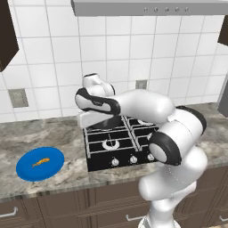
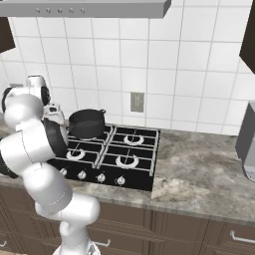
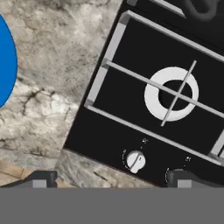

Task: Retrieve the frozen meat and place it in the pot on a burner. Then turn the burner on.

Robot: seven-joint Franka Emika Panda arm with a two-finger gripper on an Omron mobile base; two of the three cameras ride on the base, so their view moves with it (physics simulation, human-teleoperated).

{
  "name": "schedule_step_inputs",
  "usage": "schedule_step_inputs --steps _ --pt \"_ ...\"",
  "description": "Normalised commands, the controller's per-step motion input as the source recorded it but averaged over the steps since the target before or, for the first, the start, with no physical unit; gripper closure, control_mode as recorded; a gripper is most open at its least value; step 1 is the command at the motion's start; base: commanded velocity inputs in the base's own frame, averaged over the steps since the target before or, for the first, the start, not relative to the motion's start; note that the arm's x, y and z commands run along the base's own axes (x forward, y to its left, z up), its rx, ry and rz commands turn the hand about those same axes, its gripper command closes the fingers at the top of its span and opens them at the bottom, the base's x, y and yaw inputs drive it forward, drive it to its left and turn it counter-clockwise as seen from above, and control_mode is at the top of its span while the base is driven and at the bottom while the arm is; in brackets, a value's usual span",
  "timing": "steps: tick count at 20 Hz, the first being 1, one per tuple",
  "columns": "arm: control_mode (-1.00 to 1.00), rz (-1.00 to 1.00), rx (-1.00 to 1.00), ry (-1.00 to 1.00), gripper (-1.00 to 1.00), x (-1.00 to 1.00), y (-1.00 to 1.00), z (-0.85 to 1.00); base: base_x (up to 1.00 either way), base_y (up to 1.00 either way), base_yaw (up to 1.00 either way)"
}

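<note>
1. The knobs [image 2: 101, 177] sit in a row along the near edge of the black cooktop [image 2: 134, 174].
2. The gripper [image 3: 111, 180] hangs over the near left corner of the cooktop, its two tips spread wide apart with nothing between them; one knob [image 3: 135, 160] lies just beyond them.
3. The near left burner [image 3: 171, 93] is bare under its grate.
4. The frozen meat [image 1: 41, 162] lies on the blue plate [image 1: 26, 171], on the counter [image 1: 40, 133] well left of the cooktop.
5. The pot [image 2: 86, 123] stands on the far left burner, upright.
</note>
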Motion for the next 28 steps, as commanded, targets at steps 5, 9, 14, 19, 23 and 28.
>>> schedule_step_inputs --steps 5,9,14,19,23,28 --pt "-1.0 0.22 0.0 0.0 -1.0 0.01 0.37 -0.17 0.0 0.0 0.0" --pt "-1.0 0.2 0.0 -0.03 -1.0 0.01 0.31 -0.11 0.0 0.0 0.0" --pt "-1.0 0.21 0.0 -0.1 -1.0 0.0 0.27 -0.12 0.0 0.0 0.0" --pt "-1.0 0.21 0.01 -0.12 -1.0 0.0 0.24 -0.09 0.0 0.0 0.0" --pt "-1.0 0.21 0.04 -0.02 -1.0 0.01 0.21 -0.01 0.0 0.0 0.0" --pt "-1.0 0.2 0.04 0.0 -1.0 0.02 0.16 0.0 0.0 0.0 0.0"
